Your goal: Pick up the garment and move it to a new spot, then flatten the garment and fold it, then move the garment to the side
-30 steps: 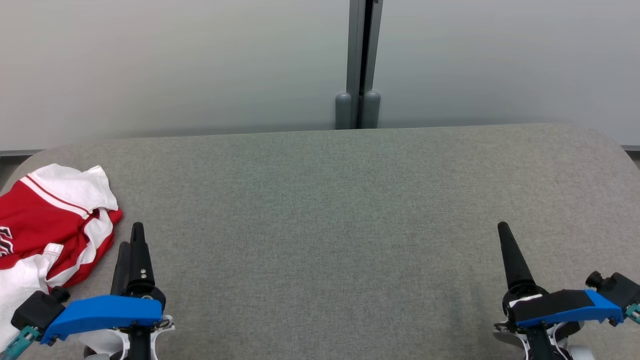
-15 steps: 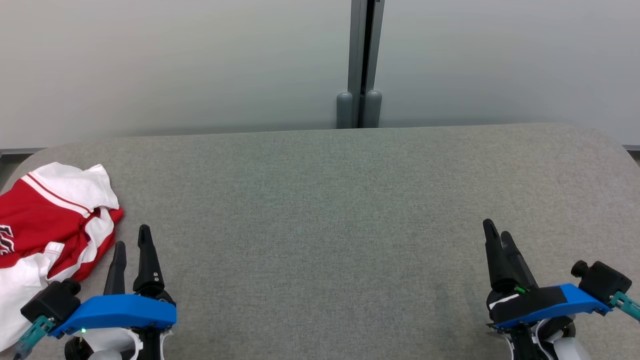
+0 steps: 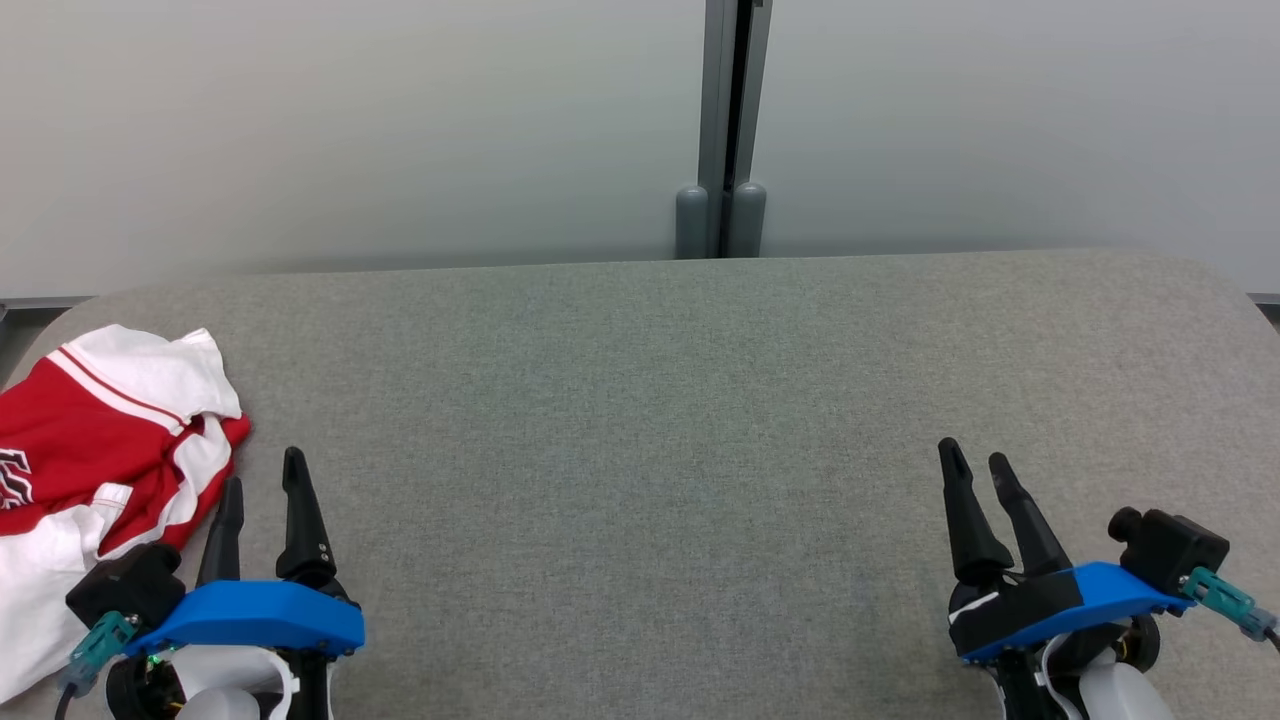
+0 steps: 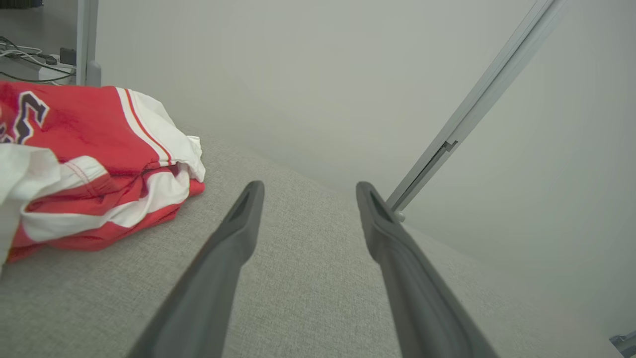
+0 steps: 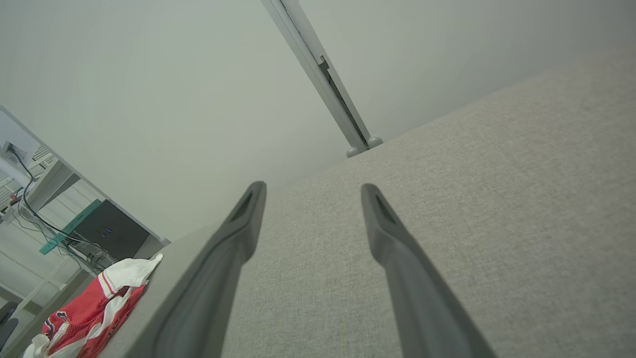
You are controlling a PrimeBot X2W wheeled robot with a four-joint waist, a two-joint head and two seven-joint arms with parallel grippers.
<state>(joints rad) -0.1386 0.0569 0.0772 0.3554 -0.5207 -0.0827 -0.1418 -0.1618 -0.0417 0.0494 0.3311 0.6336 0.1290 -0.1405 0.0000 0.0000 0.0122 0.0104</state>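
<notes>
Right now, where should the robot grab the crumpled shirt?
Probably the bunched red-and-white folds at the right edge of the shirt, nearest the open left claw. Come in from the right, low over the table: those folds stand up thick, so there's something to pinch.

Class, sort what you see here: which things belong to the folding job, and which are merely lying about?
Job: red and white garment; grey table it lies on; left gripper and right gripper, both open.
Lying about: partition post; black box beyond the table.
</notes>
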